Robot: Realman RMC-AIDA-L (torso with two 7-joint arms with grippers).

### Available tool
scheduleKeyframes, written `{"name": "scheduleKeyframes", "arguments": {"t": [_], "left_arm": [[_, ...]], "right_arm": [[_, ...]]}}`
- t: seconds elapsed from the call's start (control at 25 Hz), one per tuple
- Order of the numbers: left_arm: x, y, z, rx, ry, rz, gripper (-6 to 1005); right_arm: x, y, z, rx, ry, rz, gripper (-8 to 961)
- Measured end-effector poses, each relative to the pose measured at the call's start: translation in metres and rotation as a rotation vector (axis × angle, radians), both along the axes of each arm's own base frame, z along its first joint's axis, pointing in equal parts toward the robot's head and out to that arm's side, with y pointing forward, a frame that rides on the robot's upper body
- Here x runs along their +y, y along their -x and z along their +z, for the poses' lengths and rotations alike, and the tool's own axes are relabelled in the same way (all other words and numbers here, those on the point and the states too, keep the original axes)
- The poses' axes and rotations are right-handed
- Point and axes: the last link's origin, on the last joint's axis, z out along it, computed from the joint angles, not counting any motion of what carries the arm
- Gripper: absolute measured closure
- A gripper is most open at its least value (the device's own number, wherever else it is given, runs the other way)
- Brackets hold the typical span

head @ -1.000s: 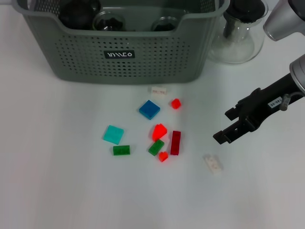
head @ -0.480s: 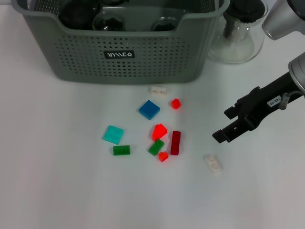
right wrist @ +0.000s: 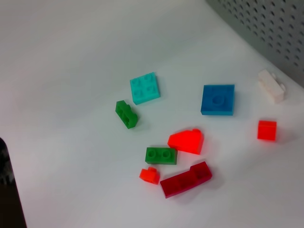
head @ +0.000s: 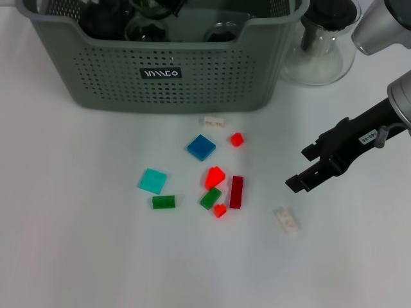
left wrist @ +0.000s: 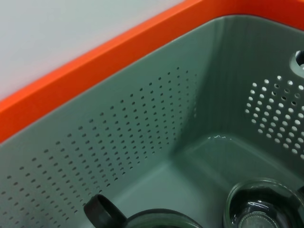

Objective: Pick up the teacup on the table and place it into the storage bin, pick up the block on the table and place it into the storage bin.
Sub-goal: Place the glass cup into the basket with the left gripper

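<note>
White table (head: 77, 256); orange strip (left wrist: 95, 66) behind

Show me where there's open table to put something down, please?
Bare table lies left of the teal block and along the near edge below the white block. It's crowded in the middle, around the dark red block, and inside the storage bin. The right claw hovers beside the white block.

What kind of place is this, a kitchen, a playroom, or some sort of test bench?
Most likely a robot test bench staged for a tidy-up task: a plain white table, scattered toy bricks such as the blue one, a grey-green storage bin already holding glass teacups, and a glass teapot beside it.
</note>
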Motion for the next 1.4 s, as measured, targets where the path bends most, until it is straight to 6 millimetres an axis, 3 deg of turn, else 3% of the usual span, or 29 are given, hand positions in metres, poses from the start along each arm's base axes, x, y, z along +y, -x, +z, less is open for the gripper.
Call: {"name": "scheduleKeyframes", "arguments": {"t": [0.68,1.4], "left_arm": [[-0.006,0.003,-0.013,0.024,0.018,-0.015,958],[-0.007,0.009,-0.011,0.028,0.015,0.001,956]], "right_arm": [[0.001,0.001,0.0,-0.001,0.0,0.005,56],[0.001,0.001,0.0,-0.001,0.0,0.005,56]]}}
